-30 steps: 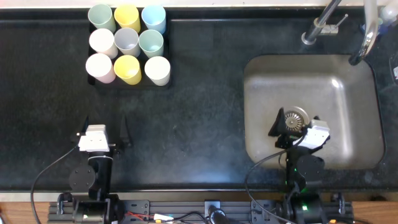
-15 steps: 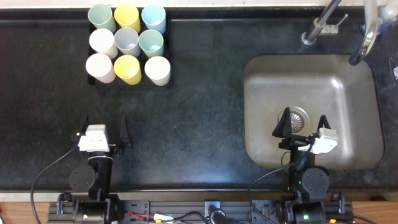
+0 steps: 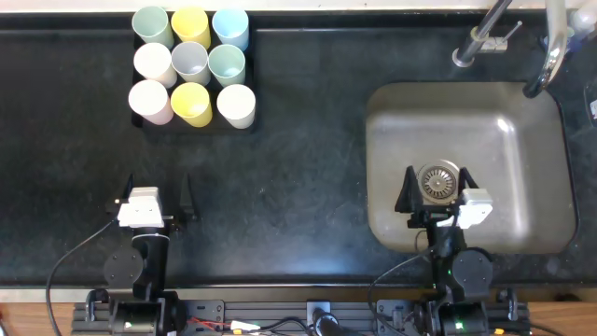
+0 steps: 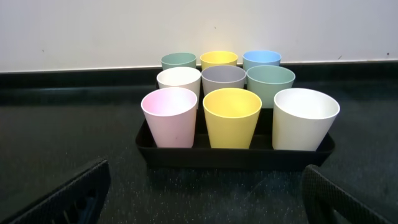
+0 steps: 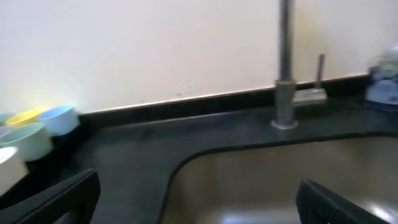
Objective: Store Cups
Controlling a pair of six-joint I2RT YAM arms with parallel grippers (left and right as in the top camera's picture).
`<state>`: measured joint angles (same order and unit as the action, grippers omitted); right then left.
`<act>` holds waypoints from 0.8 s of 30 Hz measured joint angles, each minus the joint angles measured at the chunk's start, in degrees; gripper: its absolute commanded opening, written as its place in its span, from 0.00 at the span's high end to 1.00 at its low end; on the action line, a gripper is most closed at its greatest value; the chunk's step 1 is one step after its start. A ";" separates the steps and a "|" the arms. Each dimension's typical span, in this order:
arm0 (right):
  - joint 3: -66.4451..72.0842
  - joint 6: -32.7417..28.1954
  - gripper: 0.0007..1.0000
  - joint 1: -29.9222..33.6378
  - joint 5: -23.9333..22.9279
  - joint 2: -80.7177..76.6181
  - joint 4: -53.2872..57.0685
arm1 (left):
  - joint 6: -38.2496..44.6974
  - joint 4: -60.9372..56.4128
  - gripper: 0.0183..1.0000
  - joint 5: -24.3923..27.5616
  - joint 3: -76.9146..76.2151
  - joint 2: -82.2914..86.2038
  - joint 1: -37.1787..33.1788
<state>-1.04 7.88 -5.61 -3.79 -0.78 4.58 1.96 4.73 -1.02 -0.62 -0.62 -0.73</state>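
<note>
Nine cups point(image 3: 191, 65) upright in black tray point(image 4: 236, 157), upper left of frame. Left gripper point(image 3: 158, 179) directly below them, nearer, fingers spread, empty. Right gripper point(image 3: 436, 175) over sink point(image 3: 522, 112), lower right, fingers likewise parted.

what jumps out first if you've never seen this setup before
A black tray packed with nine pastel cups, three rows of three, sits at the back left of the dark counter. On the right is a steel sink, and the right gripper hangs over it with its fingers open and empty.
</note>
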 measured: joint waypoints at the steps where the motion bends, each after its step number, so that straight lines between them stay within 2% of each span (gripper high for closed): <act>1: 0.00 0.00 0.00 0.00 0.59 -0.02 0.00 | 0.00 0.00 0.00 0.00 0.00 0.00 0.00; 8: 0.00 0.02 0.00 0.00 2.93 -0.02 0.02 | 0.00 0.00 0.00 -0.02 0.00 0.00 0.00; 24: 0.00 0.00 0.00 0.00 3.54 0.00 0.02 | 0.00 0.00 0.00 0.00 0.00 0.00 0.00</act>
<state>-1.04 7.88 -5.61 -0.25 -0.78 4.60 1.96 4.73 -1.02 -0.62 -0.62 -0.73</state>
